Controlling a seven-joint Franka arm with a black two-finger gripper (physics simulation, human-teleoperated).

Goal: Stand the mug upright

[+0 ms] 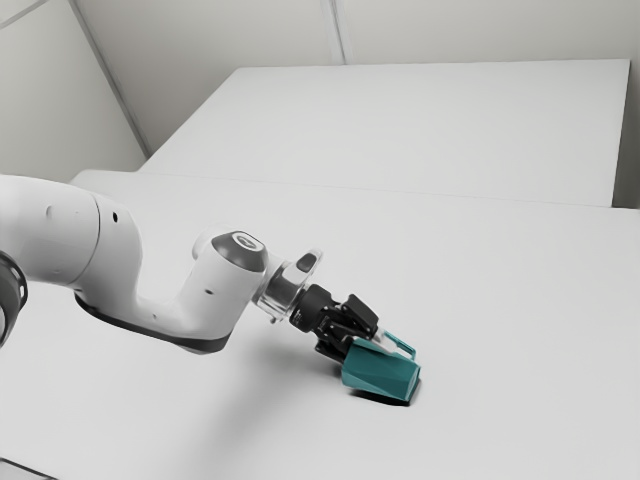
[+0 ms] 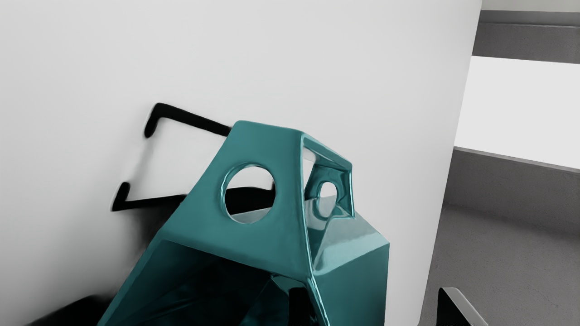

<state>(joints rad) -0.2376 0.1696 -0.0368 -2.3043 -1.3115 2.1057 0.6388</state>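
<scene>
Nearest you, low and right of centre in the exterior view, the teal mug lies on its side, faceted like cut stone, its mouth turned toward the hand. A dark shadow runs under its lower edge; you cannot tell how fully its weight rests on the white surface. At the mug's upper right is a slim angular handle.

The hand is black and spread apart, not gripping. At the bottom edge of the wrist view, one finger shows inside the mug's mouth, while the other finger stands outside the body — a gap separates it from the teal wall.

Farther off, the pale arm comes in from the left edge of the frame, and a light wall closes off the top.

The mug appears to need turning from its side onto its base. If you close unevenly, the outer finger's gap could let the inner one drag the mug sideways. A pinch on one slanted wall near the rim may pivot or slip when lifted — the body's weight hangs off-centre. Set down short of vertical, it could topple back.
</scene>
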